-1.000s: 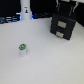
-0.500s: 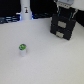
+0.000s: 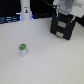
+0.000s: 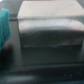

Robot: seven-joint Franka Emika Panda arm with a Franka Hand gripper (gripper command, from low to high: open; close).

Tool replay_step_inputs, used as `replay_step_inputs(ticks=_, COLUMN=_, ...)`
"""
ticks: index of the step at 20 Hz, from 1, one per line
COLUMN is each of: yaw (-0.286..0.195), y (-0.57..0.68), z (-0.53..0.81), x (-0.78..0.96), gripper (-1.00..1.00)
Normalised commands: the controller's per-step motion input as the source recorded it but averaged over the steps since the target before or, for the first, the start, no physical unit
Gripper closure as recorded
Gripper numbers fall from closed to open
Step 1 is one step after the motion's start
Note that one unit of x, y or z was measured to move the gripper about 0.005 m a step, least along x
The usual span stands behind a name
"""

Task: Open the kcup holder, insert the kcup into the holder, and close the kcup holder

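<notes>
Jaws: cannot tell how they stand, since in the exterior view the gripper (image 3: 64, 15) is a blurred white mass right over the top of the kcup holder (image 3: 63, 27), fingertips not resolvable. Wrist view is blurred too and shows no finger clearly, only a teal shape (image 4: 4, 29) at one edge.

White worktop (image 3: 45, 60) fills most of the exterior view. Kcup holder, a black boxy unit, sits at the worktop's far edge toward the exterior view's right; two stacked fronts face out, and whether either is pulled out cannot be told. In the wrist view a grey boxy block fills much of the frame close up, probably the handle on the holder's drawer front.

Tall white bottle-like object (image 3: 25, 11) stands upright at the far edge, toward the exterior view's left.

Kcup (image 3: 22, 50), white with green top, stands upright on open worktop, well apart from the holder and gripper.
</notes>
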Motion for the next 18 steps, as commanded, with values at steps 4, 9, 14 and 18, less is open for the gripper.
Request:
replay_step_inputs(ticks=4, yaw=-0.016, y=0.00, z=-0.34, x=-0.30, gripper=-1.00)
replay_step_inputs(ticks=9, yaw=-0.009, y=0.01, z=-0.02, x=-0.04, gripper=1.00)
replay_step_inputs(ticks=14, yaw=-0.007, y=0.00, z=-0.01, x=0.03, gripper=1.00)
replay_step_inputs(ticks=18, yaw=-0.017, y=-0.01, z=-0.01, x=0.13, gripper=1.00)
